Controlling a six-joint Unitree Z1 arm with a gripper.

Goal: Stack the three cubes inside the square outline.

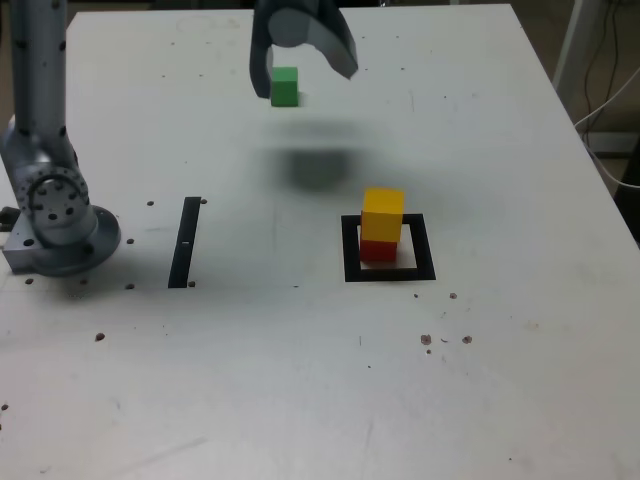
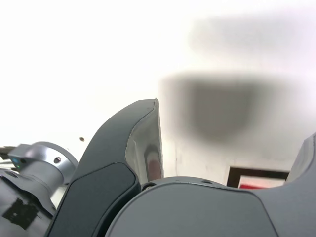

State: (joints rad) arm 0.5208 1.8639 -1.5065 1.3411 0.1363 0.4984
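The yellow cube (image 1: 382, 214) sits on the red cube (image 1: 378, 251) inside the square outline (image 1: 427, 247); the green cube (image 1: 285, 87) lies far and left (exterior view's left), the gripper (image 1: 306, 88) above the table (image 1: 250, 370), wide open, empty.

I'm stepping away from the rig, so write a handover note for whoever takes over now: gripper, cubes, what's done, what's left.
Gripper: open, nothing between its jaws, raised above the table.
Red cube: inside the square outline, at the bottom of the stack.
Yellow cube: on top of the red one.
Green cube: on the table, away from the outline, toward the exterior view's top.
Done: two of three cubes stacked.
Left: pick up the green cube, set it on the yellow one, let go and back off without knocking the stack.
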